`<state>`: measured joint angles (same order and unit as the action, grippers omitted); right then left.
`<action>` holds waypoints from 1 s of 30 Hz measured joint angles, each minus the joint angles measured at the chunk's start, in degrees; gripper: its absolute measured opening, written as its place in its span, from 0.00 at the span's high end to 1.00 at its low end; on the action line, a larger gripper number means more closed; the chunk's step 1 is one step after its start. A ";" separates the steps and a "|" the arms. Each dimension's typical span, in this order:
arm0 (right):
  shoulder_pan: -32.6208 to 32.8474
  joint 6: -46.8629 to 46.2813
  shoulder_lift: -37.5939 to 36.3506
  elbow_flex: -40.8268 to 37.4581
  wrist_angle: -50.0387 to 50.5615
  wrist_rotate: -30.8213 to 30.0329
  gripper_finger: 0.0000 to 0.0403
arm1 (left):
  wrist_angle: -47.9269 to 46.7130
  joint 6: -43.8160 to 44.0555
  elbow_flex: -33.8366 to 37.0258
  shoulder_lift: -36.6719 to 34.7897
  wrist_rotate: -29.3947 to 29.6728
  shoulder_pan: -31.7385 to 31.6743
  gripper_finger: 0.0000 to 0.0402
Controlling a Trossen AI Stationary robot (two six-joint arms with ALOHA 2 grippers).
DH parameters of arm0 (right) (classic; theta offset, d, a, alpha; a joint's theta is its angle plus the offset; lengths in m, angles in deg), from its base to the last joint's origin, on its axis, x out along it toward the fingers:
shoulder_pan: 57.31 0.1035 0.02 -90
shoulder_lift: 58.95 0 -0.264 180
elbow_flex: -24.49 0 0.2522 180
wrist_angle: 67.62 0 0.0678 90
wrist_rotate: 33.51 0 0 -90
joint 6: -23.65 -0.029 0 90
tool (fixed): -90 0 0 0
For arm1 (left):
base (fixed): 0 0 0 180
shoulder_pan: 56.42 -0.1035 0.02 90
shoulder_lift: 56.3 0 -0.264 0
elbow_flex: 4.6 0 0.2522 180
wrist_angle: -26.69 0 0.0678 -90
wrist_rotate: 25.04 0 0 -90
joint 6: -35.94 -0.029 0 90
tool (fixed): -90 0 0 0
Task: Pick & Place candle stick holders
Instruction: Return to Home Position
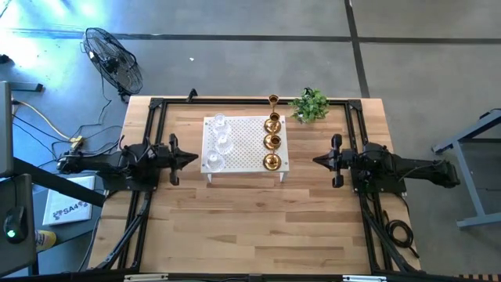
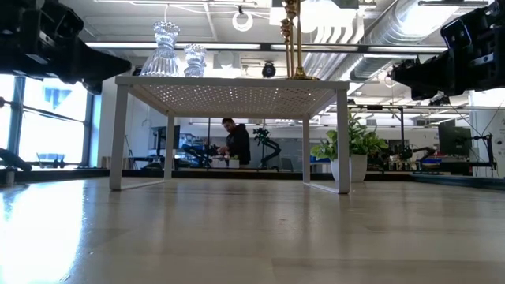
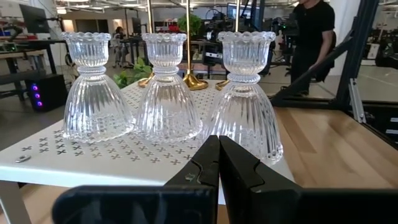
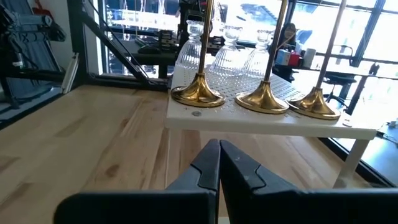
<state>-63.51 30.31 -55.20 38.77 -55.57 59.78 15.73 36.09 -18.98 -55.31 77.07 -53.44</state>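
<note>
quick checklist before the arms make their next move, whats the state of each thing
1. left gripper empty, fingers shut: ok
2. right gripper empty, fingers shut: ok
3. Both grippers apart from the platform, one on each side: ok
4. Three glass holders upright in a row on the platform's left side: ok
5. Three gold holders upright in a row on its right side: ok
6. Every holder on the platform: ok
</note>
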 joint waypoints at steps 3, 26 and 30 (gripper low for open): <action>0.00 -0.69 0.00 0.00 0.05 0.02 1.00 | 0.99 0.30 -0.20 0.00 1.37 0.00 1.00; 0.02 -0.65 0.00 -0.02 0.13 0.06 1.00 | -4.73 -2.93 -2.16 0.66 6.56 0.00 1.00; 0.02 -0.65 0.00 -0.02 0.13 0.06 1.00 | -4.29 -2.91 -2.13 0.66 5.94 0.00 1.00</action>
<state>-63.48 29.67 -55.20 38.75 -55.44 59.84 11.43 33.18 -21.11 -54.65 83.01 -53.44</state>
